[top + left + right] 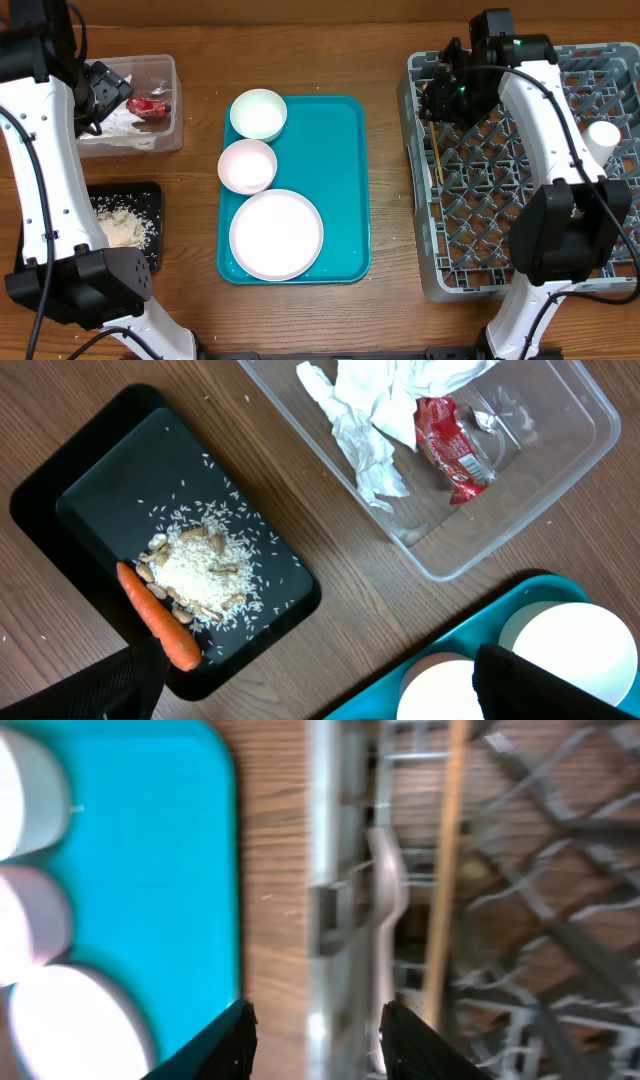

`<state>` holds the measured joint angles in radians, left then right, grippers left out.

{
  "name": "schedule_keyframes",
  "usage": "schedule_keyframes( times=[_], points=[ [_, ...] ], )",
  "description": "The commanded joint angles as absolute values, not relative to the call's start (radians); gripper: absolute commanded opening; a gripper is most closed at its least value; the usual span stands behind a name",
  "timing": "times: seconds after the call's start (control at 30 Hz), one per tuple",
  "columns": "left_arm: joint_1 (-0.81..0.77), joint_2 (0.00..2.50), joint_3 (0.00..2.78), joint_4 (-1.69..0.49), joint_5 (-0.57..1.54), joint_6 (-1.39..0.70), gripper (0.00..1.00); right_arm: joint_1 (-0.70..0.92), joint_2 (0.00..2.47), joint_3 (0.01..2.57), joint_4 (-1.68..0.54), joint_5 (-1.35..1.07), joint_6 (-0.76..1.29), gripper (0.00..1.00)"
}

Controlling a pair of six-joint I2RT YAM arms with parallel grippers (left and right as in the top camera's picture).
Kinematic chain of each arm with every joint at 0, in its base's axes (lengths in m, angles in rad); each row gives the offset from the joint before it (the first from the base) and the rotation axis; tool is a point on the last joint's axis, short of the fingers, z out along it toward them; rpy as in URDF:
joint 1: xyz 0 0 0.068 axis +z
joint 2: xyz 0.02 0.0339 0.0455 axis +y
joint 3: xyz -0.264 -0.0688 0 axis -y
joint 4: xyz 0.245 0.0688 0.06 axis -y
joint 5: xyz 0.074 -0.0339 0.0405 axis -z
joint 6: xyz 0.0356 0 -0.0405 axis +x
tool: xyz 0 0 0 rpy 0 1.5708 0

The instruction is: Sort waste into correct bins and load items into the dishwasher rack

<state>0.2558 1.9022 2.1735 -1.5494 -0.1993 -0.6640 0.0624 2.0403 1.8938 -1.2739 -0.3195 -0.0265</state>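
Note:
My right gripper [315,1050] hovers open over the left wall of the grey dishwasher rack [520,250], holding nothing. Just inside that wall lie a white fork [386,890] and wooden chopsticks [437,160]. A white cup [603,135] stands at the rack's right side. My left gripper [320,700] is wide open and empty, high above the clear tub. The black tray holds a carrot [158,615] and food scraps [205,570]. The clear tub [560,420] holds the napkin [370,420] and red wrapper [450,445].
On the teal tray sit two small bowls [259,113] [247,165] and a white plate [276,234], in a row along its left side. The right arm's base [570,240] stands in front of the rack.

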Motion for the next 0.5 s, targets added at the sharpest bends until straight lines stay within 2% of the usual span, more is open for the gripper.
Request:
schedule_keyframes(
  times=[0.0,0.13,0.17,0.27,0.3,0.47],
  points=[
    [0.254,1.9,2.181,-1.551,-0.212,-0.684,1.0,0.118,1.938,1.934,-1.289,-0.438,-0.022,0.45],
    [0.254,1.9,2.181,-1.551,-0.212,-0.684,1.0,0.214,1.917,1.933,-1.322,-0.435,-0.022,0.52],
    [0.254,1.9,2.181,-1.551,-0.212,-0.684,1.0,0.268,1.924,1.924,-1.328,-0.435,-0.022,0.64],
    [0.254,1.9,2.181,-1.551,-0.212,-0.684,1.0,0.356,1.931,1.878,-1.298,-0.435,-0.022,0.87],
    [0.254,1.9,2.181,-1.551,-0.212,-0.684,1.0,0.388,1.932,1.853,-1.273,-0.435,-0.022,0.98],
    [0.254,1.9,2.181,-1.551,-0.212,-0.684,1.0,0.506,1.932,1.737,-1.126,-0.417,0.086,1.0]
  ],
)
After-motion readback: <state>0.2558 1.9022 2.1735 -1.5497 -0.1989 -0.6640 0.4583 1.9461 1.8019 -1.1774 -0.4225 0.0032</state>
